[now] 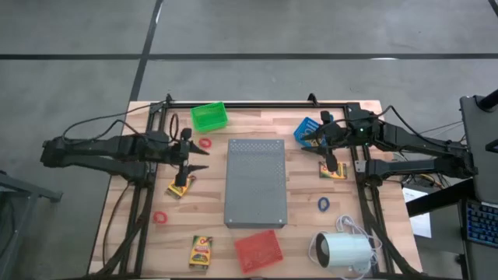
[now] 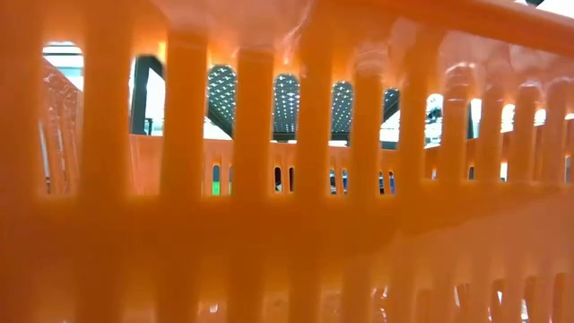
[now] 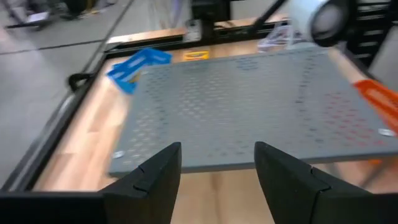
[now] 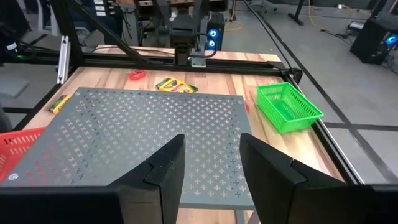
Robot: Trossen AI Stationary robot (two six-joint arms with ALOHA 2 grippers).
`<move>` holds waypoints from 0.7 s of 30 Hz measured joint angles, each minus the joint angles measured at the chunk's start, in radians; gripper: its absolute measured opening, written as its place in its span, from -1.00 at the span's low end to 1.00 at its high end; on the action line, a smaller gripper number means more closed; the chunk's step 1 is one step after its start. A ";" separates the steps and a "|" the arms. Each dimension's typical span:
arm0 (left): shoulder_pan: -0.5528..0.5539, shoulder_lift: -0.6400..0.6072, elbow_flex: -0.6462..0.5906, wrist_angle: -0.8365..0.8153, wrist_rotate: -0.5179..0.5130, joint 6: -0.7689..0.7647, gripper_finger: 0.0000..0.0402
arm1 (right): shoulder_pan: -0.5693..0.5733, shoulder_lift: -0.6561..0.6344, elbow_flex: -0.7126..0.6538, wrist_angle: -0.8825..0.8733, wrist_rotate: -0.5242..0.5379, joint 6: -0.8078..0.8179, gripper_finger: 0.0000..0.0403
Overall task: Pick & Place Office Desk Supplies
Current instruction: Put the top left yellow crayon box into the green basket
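Yellow crayon boxes lie flat on the wooden table: one at the left (image 1: 180, 187), one near the front edge (image 1: 201, 250), one at the right (image 1: 333, 171). Red rings (image 1: 205, 143) (image 1: 160, 218) and a blue ring (image 1: 323, 204) lie flat too. My left gripper (image 1: 201, 159) hangs open above the table, left of the grey slab (image 1: 256, 183), nothing between its fingers (image 3: 163, 171). My right gripper (image 1: 306, 140) hangs open at the slab's far right corner, beside the blue basket (image 1: 309, 130); its fingers (image 4: 166, 163) are empty.
A green basket (image 1: 208, 117) stands at the far edge and a red basket (image 1: 259, 249) at the near edge. A white cylinder with a cord (image 1: 342, 250) lies at the front right. In the low view a slotted basket wall (image 2: 287, 224) fills the picture.
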 joint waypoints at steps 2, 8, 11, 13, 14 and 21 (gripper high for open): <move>-0.037 0.000 0.000 -0.002 0.000 -0.008 0.03 | 0.000 0.000 0.000 -0.001 0.000 0.001 -0.25; -0.120 0.000 0.002 -0.076 -0.004 -0.117 0.03 | 0.000 0.014 0.001 0.089 0.106 0.194 -0.30; -0.157 0.000 0.000 -0.145 -0.016 -0.184 0.03 | -0.004 0.025 0.000 0.146 0.236 0.405 -0.32; -0.178 0.001 0.000 -0.188 -0.031 -0.225 0.03 | -0.004 0.027 0.001 0.156 0.293 0.478 -0.32; -0.186 0.001 0.000 -0.202 -0.034 -0.241 0.03 | -0.003 0.027 0.001 0.153 0.313 0.497 -0.32; -0.232 0.001 0.000 -0.234 -0.038 -0.287 0.02 | -0.002 0.027 0.001 0.148 0.323 0.498 -0.29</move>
